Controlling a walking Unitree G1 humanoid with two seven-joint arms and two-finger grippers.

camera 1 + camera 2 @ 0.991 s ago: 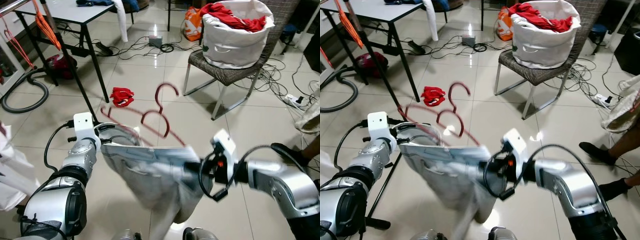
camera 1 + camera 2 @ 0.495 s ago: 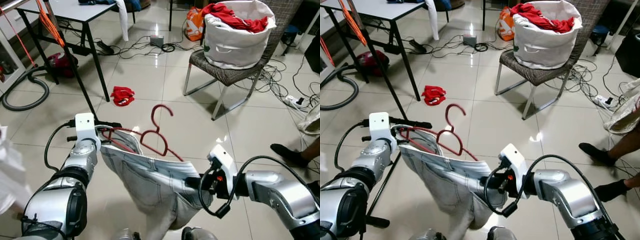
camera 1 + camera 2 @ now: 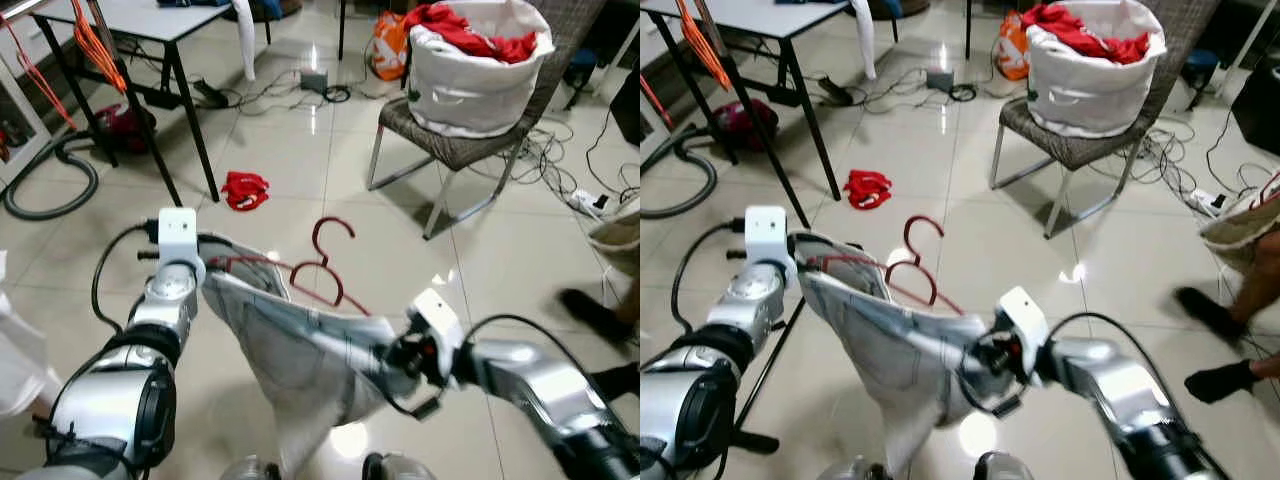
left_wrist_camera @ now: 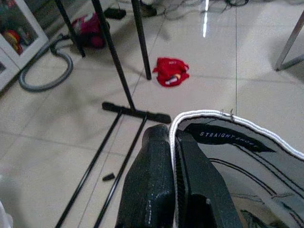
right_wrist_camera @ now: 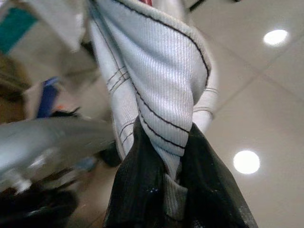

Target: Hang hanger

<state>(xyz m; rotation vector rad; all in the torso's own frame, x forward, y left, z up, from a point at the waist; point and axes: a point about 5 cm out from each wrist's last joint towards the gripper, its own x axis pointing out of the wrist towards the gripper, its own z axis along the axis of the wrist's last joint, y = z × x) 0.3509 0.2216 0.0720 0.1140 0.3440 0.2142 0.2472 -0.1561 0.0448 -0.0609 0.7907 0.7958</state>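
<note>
Light grey jeans (image 3: 290, 350) hang stretched between my two grippers, waistband up. My left gripper (image 3: 210, 262) is shut on one end of the waistband (image 4: 190, 118); my right gripper (image 3: 385, 352) is shut on the bunched other end (image 5: 161, 95). A red hanger (image 3: 325, 272) sits inside the waistband with its hook (image 3: 923, 232) sticking up above the jeans, and its lower part is hidden by the cloth.
A black-legged table (image 3: 185, 20) stands at the back left with a grey vacuum hose (image 3: 50, 190) beside it. A red cloth (image 3: 243, 190) lies on the tiles. A chair (image 3: 450, 150) carries a white laundry bag (image 3: 475, 70). Cables (image 3: 290, 90) trail across the floor. A person's feet (image 3: 1210, 340) are at the right.
The jeans have been pulled tauter and hang narrower. My left gripper has risen a little. The person's feet at the right have moved.
</note>
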